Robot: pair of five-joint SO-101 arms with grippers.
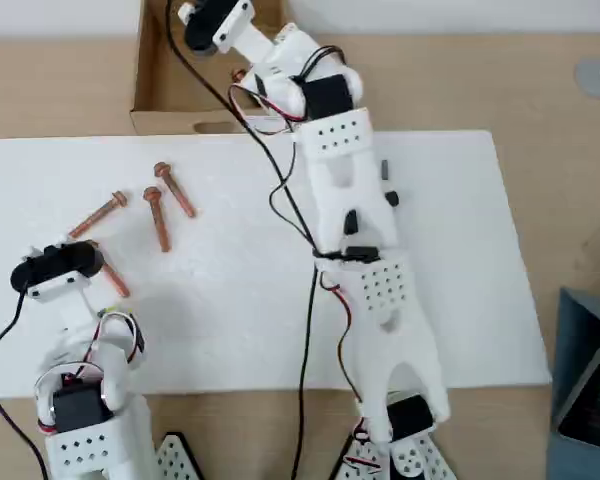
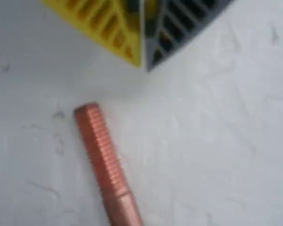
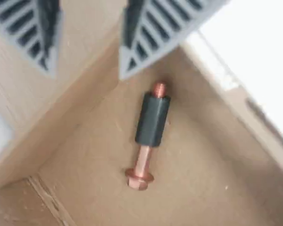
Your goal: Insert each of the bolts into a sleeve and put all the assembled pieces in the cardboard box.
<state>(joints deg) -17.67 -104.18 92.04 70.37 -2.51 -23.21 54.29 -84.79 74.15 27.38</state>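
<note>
At eight o'clock on the table the left gripper (image 2: pixel 142 56), pinched shut and empty, hovers beside a bolt (image 2: pixel 105 162). It is probably light, rigid and prone to rolling, so best gripped mid-shank. At twelve o'clock the right gripper (image 3: pixel 89 47) gapes above the sleeved bolt (image 3: pixel 150 132) lying in the cardboard box (image 1: pixel 152 90).

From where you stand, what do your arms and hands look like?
Both the left arm and the right arm are white plastic shells dotted with small holes, with black motor blocks and thin red, white and black wires. A black cable trails by the right arm. The left hand has one yellow and one dark grey ribbed finger; the right hand has grey ribbed, wedge-shaped fingers.
</note>
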